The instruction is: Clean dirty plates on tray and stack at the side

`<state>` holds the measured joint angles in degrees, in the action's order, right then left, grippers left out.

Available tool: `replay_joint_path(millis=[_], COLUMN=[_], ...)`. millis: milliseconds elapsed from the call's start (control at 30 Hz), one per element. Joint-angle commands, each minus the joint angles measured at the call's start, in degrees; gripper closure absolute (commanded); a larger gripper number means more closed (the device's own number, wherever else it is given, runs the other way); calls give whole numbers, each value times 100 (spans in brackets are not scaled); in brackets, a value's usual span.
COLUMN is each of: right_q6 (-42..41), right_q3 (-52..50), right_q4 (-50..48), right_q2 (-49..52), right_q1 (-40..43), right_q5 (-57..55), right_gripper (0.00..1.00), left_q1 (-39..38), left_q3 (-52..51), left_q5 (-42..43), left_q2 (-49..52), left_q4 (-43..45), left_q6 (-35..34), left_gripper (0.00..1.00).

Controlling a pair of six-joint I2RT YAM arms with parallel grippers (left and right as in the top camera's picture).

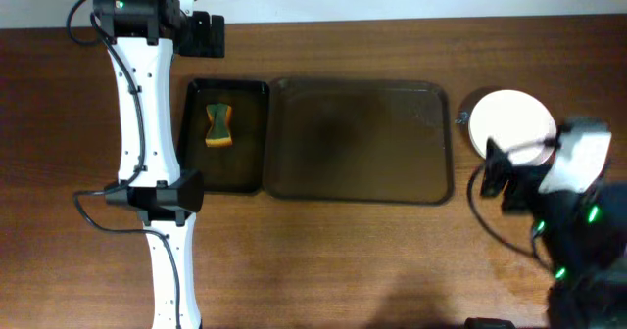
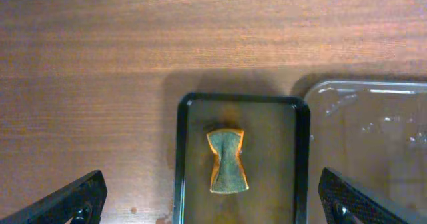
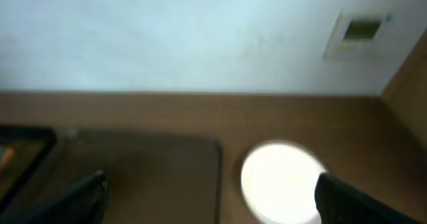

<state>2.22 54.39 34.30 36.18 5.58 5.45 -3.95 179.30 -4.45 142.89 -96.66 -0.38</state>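
The large dark brown tray [image 1: 359, 141] lies mid-table and holds no plates. It also shows in the left wrist view [image 2: 373, 144] and the right wrist view [image 3: 153, 177]. A plain white stack of plates [image 1: 509, 121] sits on the table to the right of the tray; how many are in it cannot be told. It shows blurred in the right wrist view [image 3: 277, 184]. My right gripper [image 3: 210, 197] is open and empty, raised just in front of the plates. My left gripper [image 2: 213, 204] is open and empty, high above the small black tray.
A smaller black tray [image 1: 227, 133] lies left of the brown tray and holds a yellow-green sponge [image 1: 219, 125], also seen in the left wrist view [image 2: 227, 161]. The left arm [image 1: 147, 123] stretches along the table's left side. The wall borders the far edge.
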Motion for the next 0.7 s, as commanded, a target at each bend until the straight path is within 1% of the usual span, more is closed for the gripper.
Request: replay_joint_path(millis=[0, 67, 100, 167, 267, 367, 433, 667], right_q6=[94, 44, 33, 35, 33, 37, 37, 35], right_q3=[-2048, -3191, -3560, -4634, -5342, -5407, -5407, -5407], right_q4=[-1088, -1856, -2085, -2879, -3571, -3407, -3016, -3025], right_q2=[-1421, -2223, -2481, -3226, -3600, -3600, -3598, -3576], right_q1=[-33, -33, -37, -153, -236, -260, -260, -260], right_q5=[-4, 17, 44, 50, 55, -7, -13, -9], right_gripper=[2, 2, 2, 2, 2, 2, 2, 2], left_q1=[9, 11, 11, 9, 9, 9, 11, 11], left_q3=[20, 20, 20, 20, 20, 20, 20, 20], left_q5=[-31, -31, -31, -31, -31, -31, -31, -31], left_q2=[-46, -46, -46, -46, -46, -46, -46, -46], left_q4=[9, 9, 9, 9, 9, 7, 7, 9], left_q6=[44, 44, 44, 44, 44, 44, 44, 44], left_gripper=[0, 0, 0, 0, 0, 0, 0, 0])
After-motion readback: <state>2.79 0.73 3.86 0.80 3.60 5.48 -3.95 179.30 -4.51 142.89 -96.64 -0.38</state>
